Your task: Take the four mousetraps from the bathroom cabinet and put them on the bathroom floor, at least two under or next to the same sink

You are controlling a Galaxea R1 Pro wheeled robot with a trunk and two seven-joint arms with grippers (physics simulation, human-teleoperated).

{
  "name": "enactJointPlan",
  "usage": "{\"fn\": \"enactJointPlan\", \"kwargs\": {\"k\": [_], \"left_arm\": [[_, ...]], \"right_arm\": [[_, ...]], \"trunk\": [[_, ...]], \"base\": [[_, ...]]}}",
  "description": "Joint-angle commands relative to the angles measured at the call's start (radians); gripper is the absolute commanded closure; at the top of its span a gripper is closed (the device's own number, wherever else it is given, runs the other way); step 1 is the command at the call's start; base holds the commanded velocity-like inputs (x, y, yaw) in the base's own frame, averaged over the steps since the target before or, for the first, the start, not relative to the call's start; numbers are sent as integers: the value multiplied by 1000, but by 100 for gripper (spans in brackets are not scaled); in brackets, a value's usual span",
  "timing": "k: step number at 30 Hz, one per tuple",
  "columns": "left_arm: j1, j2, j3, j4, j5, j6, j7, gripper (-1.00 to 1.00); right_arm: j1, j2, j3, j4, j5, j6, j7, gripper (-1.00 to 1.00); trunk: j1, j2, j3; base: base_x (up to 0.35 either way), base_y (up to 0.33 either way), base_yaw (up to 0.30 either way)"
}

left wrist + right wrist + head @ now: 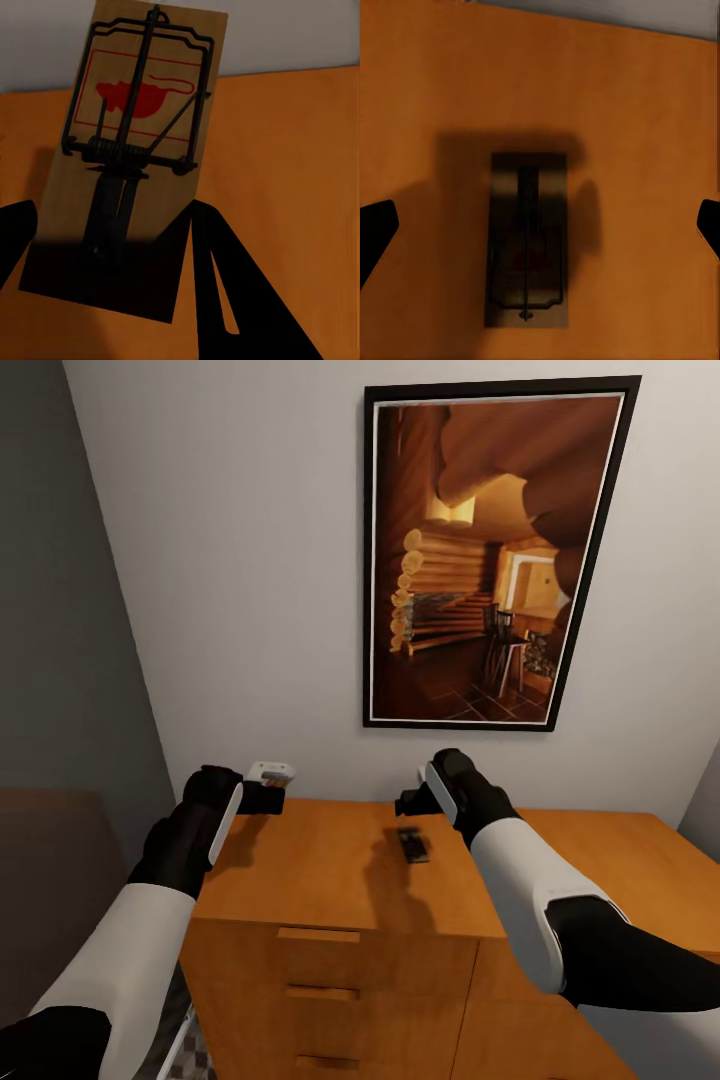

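Observation:
The cabinet (pixel 300 870) is an orange-brown chest with bar-handled drawers, standing against a white wall. My left gripper (pixel 265 795) hovers over the back left corner of its top, shut on one mousetrap (pixel 272 770). The left wrist view has that mousetrap (pixel 135 150), a wooden slab with a red mouse print and a dark wire spring, clamped between my black fingers (pixel 225 300). A second mousetrap (pixel 412 845) lies flat on the cabinet top. My right gripper (pixel 410 800) hangs just above it, open. In the right wrist view this mousetrap (pixel 526 240) lies in shadow between the wide-spread fingertips (pixel 375 232).
A large framed picture (pixel 495 555) of a log interior hangs on the wall above the cabinet. A grey wall (pixel 60 610) closes the left side. Drawer fronts with handles (pixel 318 935) face me below the top. The top stretches away to the right (pixel 620 860).

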Motion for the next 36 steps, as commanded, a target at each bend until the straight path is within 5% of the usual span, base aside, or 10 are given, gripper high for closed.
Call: {"fn": "enactJointPlan", "kwargs": {"k": [1,29,36], "left_arm": [[-1,0,0,-2,-13,3,-8,100],[-1,-1,0,-5,-7,3,-8,100],[-1,-1,0,-2,-5,3,-8,100]], "right_arm": [[-1,0,2,-7,-1,5,-4,-100],[-1,0,2,-68,3,17,-3,-100],[-1,0,3,-67,3,18,-3,-100]], "trunk": [[0,-1,-1],[0,-1,-1],[27,-50,-23]], "base": [[0,0,0],[0,0,0],[0,0,0]]}}
